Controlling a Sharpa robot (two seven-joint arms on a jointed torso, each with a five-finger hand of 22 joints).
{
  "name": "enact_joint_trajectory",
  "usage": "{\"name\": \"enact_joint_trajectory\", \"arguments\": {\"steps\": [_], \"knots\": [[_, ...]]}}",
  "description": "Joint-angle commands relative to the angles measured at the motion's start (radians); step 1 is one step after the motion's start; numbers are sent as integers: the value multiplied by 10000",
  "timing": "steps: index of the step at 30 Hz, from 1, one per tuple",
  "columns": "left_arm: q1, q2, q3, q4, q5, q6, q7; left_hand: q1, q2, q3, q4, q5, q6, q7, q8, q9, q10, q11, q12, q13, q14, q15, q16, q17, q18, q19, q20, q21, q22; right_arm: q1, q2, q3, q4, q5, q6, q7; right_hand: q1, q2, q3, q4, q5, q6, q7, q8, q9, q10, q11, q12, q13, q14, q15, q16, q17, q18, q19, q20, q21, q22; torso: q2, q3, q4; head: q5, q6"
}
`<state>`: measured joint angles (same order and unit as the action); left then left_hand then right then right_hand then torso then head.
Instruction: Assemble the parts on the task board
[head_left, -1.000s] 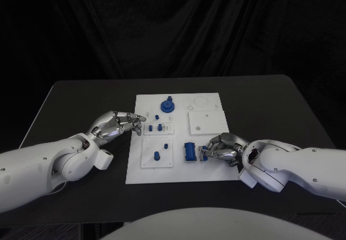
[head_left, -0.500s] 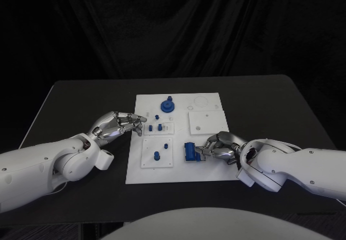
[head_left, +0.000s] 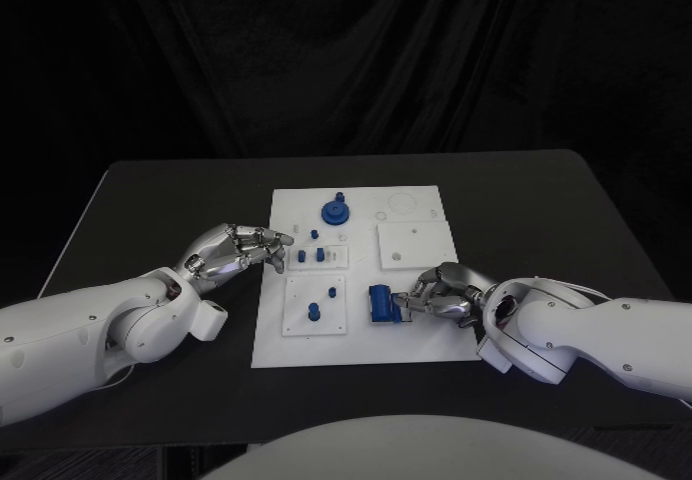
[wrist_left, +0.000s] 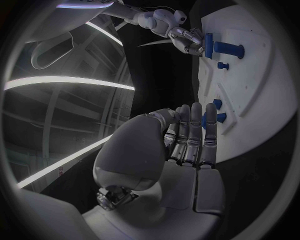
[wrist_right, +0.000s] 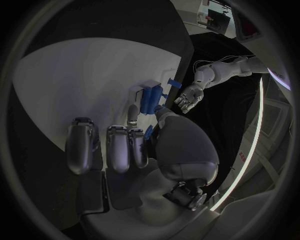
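I see a black table (head_left: 159, 200) with a dark cloth curtain (head_left: 346, 70) hanging behind it, far past both hands. The floor beside the table is dark too. Up above the left hand, long bright light strips (wrist_left: 62, 82) curve across the ceiling.
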<state>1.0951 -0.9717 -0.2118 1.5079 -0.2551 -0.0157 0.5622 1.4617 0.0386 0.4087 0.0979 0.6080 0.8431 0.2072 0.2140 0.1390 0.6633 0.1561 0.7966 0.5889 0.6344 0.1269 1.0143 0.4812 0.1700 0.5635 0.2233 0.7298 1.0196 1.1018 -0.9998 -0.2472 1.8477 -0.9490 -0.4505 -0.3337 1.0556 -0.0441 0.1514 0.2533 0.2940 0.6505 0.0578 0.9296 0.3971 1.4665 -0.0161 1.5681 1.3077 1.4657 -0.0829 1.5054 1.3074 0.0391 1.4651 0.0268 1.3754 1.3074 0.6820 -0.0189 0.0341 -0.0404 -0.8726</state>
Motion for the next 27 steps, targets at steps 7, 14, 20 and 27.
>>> {"name": "enact_joint_trajectory", "arguments": {"steps": [7,14,20,27], "knots": [[-26,-15,7,14,55,99,98,100,28,-21,52,58,-73,1,44,-13,9,66,-39,-9,-62,-27,-8,-8,16,-48,-2,-35,-8,-26,-155,-1,198,-1315,-530,1027,1328,-93,221,-804,1740,-744,165,-227,-53,1043,122,27,2631,748,90,-31,971,116,423,26,-32,1943,-3,-1,-1,24,0],[-30,-48,7,32,55,68,108,100,28,-21,52,58,-73,1,44,-13,9,66,-39,-9,-62,-27,-8,-8,16,-48,-2,-35,-8,-25,-497,-3,460,-2507,-1106,2045,2020,-316,239,-1364,1560,-1635,602,-988,-633,1043,491,27,2631,768,421,46,1130,85,433,326,61,1984,2,3,-3,74,0],[-33,-70,7,42,55,45,106,100,28,-21,52,58,-73,1,44,-13,9,66,-39,-9,-62,-27,-8,-8,16,-48,-2,-35,-8,-50,-782,-6,665,-3520,-1271,2223,2181,-481,-95,-1387,205,-2062,609,-1319,-1001,1043,378,27,2631,753,356,37,1110,108,382,336,16,1973,-9,0,1,72,0],[-35,-61,7,40,55,45,95,100,28,-21,52,58,-73,1,44,-13,9,66,-39,-9,-62,-27,-8,-8,16,-48,-2,-35,-8,-223,-762,-7,636,-4149,-1316,2203,2550,-623,-631,-1046,-650,-2787,544,-2423,-1938,503,281,-250,1991,681,263,-138,768,144,305,252,-169,1916,-11,-2,5,56,0]]}}
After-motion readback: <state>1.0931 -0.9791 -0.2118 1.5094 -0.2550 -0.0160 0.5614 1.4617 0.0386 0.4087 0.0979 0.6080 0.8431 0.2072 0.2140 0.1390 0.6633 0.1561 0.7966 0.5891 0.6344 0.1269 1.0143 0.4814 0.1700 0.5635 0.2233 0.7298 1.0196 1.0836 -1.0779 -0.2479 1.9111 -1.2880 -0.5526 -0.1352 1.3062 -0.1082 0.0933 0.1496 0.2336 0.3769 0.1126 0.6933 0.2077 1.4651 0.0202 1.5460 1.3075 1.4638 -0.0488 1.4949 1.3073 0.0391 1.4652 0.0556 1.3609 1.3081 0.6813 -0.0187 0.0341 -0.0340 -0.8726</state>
